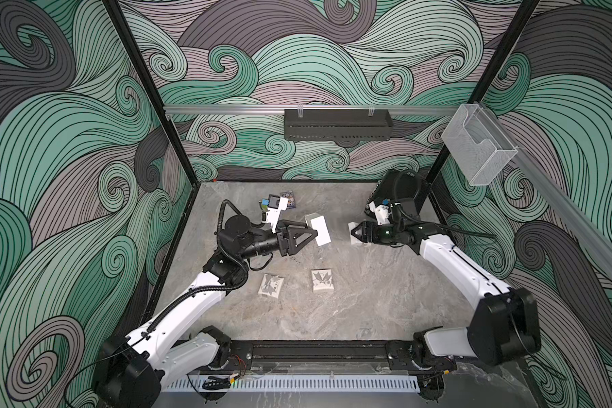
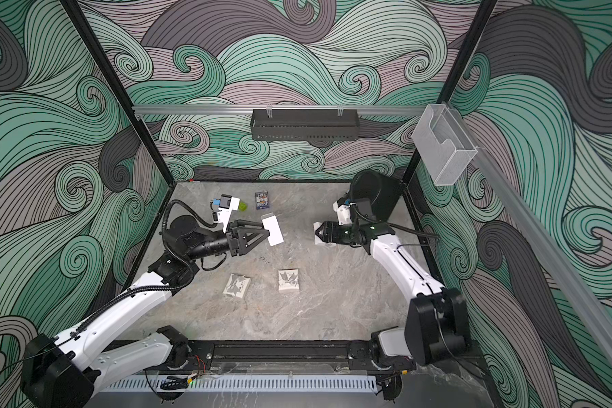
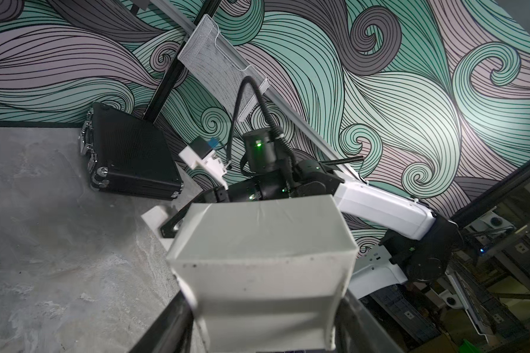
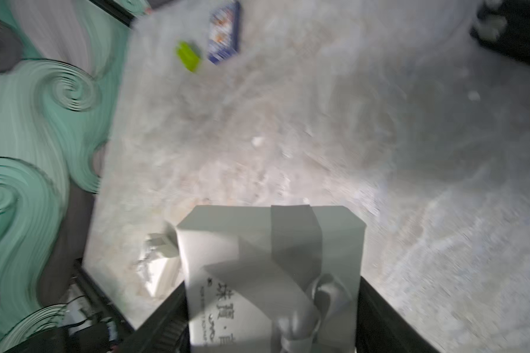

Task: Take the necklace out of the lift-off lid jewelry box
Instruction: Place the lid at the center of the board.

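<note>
Lying around the jewelry box [image 1: 321, 230]: white gift boxes with grey bows, card pack [image 2: 261, 200], black case [image 3: 132, 152]

My left arm [image 1: 188, 311] and right arm [image 1: 463, 272] wear smooth white shells on the long links, with bulky black motor housings at every joint. A ribbed black conduit [image 1: 220, 220] runs along the left one (the right carries a thinner black cable [image 1: 474, 232]). My left fingers [image 1: 301, 230] are black triangular frames dotted with pale screws. White camera brackets [image 1: 275, 212] with blue plugs sit above each wrist, and small green lights [image 3: 258, 143] glow on the right arm.
</note>
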Motion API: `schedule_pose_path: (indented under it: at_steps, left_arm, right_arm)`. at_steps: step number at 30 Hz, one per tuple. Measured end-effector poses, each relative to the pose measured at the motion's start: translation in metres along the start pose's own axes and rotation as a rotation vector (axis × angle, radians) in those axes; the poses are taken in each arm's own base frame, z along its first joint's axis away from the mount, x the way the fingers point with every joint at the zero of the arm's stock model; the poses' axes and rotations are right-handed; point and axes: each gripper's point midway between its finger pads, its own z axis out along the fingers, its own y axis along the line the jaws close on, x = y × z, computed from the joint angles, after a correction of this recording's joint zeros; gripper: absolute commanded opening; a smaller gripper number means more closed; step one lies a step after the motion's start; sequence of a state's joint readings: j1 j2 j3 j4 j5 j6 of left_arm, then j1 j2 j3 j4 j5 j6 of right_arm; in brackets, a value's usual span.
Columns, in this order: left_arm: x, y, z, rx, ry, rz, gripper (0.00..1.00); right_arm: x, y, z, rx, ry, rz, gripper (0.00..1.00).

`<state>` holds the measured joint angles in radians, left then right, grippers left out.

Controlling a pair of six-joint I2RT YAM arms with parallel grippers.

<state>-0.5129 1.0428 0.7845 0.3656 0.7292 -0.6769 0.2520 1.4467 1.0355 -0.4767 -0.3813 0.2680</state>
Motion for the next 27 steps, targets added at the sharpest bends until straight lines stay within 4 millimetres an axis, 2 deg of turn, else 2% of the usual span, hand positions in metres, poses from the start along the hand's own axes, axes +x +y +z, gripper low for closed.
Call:
schedule_pose_path:
  at_steps: [3, 7, 14, 18, 19, 22, 25, 27]
  left_arm:
    - [0.001, 0.001, 0.000, -0.004, 0.005, -0.001, 0.44]
    - [0.002, 0.002, 0.000, -0.007, 0.008, 0.002, 0.45]
    - [0.004, 0.005, 0.000, -0.018, 0.016, 0.003, 0.45]
    - [0.005, 0.005, 0.000, -0.018, 0.019, 0.013, 0.45]
    - [0.005, 0.006, 0.000, -0.018, 0.020, 0.014, 0.45]
    - [0.006, 0.006, 0.001, -0.004, 0.036, 0.013, 0.44]
    - [0.007, 0.003, 0.004, 0.027, 0.061, 0.012, 0.44]
    - [0.007, -0.004, 0.005, 0.060, 0.076, 0.022, 0.44]
  right_arm:
    - [0.023, -0.031, 0.025, 0.112, 0.128, 0.013, 0.79]
    - [0.036, -0.051, 0.042, 0.182, 0.213, 0.008, 0.81]
    - [0.031, -0.056, 0.042, 0.209, 0.228, -0.043, 0.89]
    - [0.031, -0.052, 0.038, 0.198, 0.226, -0.064, 0.83]
    - [0.030, -0.047, 0.036, 0.178, 0.219, -0.067, 0.80]
    - [0.019, -0.013, 0.020, 0.019, 0.140, -0.071, 0.65]
    - [0.002, 0.044, -0.012, -0.233, 0.010, -0.100, 0.56]
    - [-0.010, 0.084, -0.044, -0.400, -0.078, -0.152, 0.45]
